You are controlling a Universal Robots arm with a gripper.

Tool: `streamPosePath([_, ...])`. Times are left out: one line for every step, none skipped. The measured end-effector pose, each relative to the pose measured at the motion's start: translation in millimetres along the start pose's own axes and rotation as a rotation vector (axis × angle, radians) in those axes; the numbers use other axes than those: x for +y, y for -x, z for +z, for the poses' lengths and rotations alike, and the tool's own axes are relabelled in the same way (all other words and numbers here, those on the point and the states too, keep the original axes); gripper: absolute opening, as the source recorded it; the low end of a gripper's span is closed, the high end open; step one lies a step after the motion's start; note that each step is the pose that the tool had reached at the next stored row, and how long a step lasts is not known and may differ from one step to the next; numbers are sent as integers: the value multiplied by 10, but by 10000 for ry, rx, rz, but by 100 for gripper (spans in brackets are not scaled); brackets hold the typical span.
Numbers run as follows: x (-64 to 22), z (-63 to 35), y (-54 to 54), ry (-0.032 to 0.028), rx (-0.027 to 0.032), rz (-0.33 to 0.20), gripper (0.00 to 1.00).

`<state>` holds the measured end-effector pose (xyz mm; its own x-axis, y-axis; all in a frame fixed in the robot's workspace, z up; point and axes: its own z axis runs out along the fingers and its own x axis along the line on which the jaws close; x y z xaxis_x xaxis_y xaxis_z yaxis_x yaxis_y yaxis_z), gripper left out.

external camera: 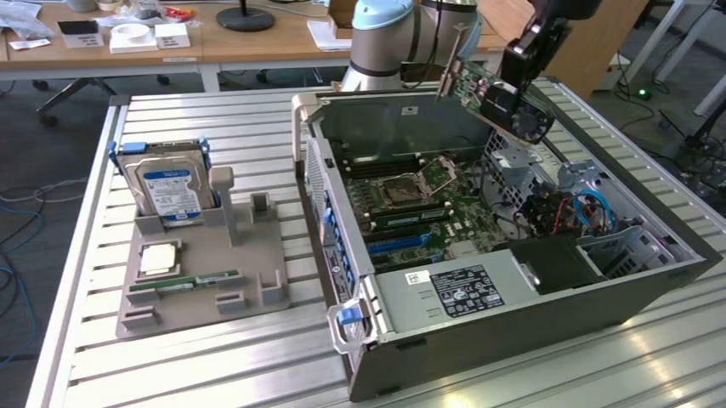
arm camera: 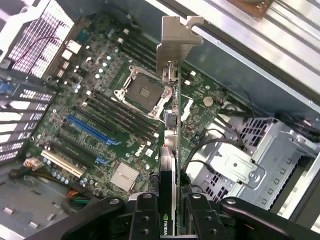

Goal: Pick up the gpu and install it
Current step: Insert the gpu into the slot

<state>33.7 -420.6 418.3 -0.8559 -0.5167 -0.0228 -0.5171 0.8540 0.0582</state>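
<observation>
In the exterior view, the arm [external camera: 383, 34] reaches in from the far side of the slatted metal tabletop [external camera: 227, 374]. Its jaws are closed on the graphics card [external camera: 501, 95], gripping it by one end. The card hangs tilted in the air above the far corner of the open computer case [external camera: 511, 314], toward the exterior view's right, with its silver bracket [external camera: 454, 53] pointing up and away from the jaws. It appears clear of the case and of the green circuit board [external camera: 426, 208] on the case floor, though the angle makes that hard to judge. On the exterior view's left, well apart from the case, a grey holder [external camera: 204, 293] sits on the tabletop. It carries a hard drive [external camera: 170, 189] standing upright, a narrow green memory stick [external camera: 185, 281] lying flat, and a small square part [external camera: 156, 257] between them. In the wrist view, the card [arm camera: 173, 150] is seen edge-on, running away from the camera. The two black fingers [arm camera: 145, 217] press on either side of its near end, and the bracket [arm camera: 177, 40] is at the far end. Beneath it lies the circuit board [arm camera: 65, 125] with its square processor socket [arm camera: 145, 91], a long blue slot [arm camera: 93, 131] and a finned silver block [arm camera: 124, 176]. A metal drive cage [arm camera: 242, 167] sits beside the board.
</observation>
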Motion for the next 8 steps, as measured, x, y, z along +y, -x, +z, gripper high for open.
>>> streamPosePath([0, 0, 0, 4, 8, -137, 26])
streamPosePath([0, 0, 0, 7, 16, -274, 26])
streamPosePath([0, 0, 0, 10, 23, -409, 26])
streamPosePath([0, 1, -1, 14, 31, -545, 26])
streamPosePath([0, 0, -1, 17, 39, -675, 26])
streamPosePath([0, 0, -1, 19, 48, -815, 26])
streamPosePath([1, 0, -1, 22, 55, -945, 26])
streamPosePath([1, 0, -1, 25, 63, -1075, 26])
